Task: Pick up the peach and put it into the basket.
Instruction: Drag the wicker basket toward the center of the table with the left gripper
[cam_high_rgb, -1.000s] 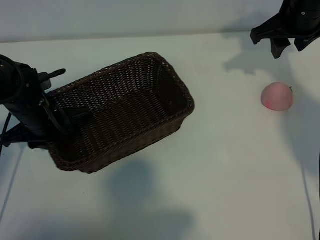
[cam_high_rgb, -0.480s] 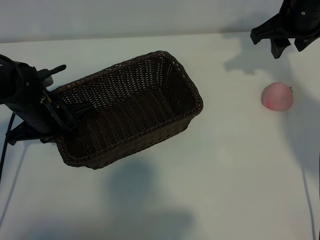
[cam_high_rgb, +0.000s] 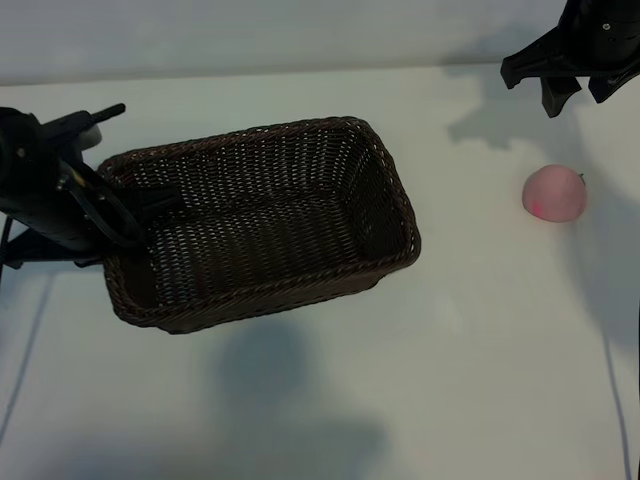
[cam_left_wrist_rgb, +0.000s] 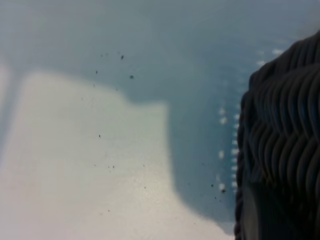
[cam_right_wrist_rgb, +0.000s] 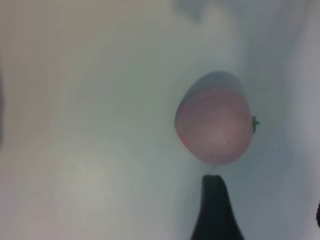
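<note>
Peach (cam_high_rgb: 554, 193) is found on the white table (cam_high_rgb: 470, 350), at the right side of the exterior view, well apart from the basket (cam_high_rgb: 262, 222) and not held by anything. Its pale-pink skin is marked by a redder spot low on the side facing the camera, and a tiny dark stem is seen at its upper right edge. The right gripper (cam_high_rgb: 577, 92) is seen above the fruit in that view, near it but clear of it, with its jaws spread open and nothing between them. In the right wrist view the peach (cam_right_wrist_rgb: 214, 122) is shown just beyond one dark fingertip (cam_right_wrist_rgb: 214, 200), with a gap of bare table left between the two.

At the left side of the exterior view, the left gripper (cam_high_rgb: 128, 212) is closed on the left end wall of the basket, one finger being visible inside the weave. Dark-brown wicker with a braided rim is seen, and a broad shadow is cast on the table in front of the basket. In the left wrist view only a close strip of the woven wall (cam_left_wrist_rgb: 280, 150) is shown against the table.
</note>
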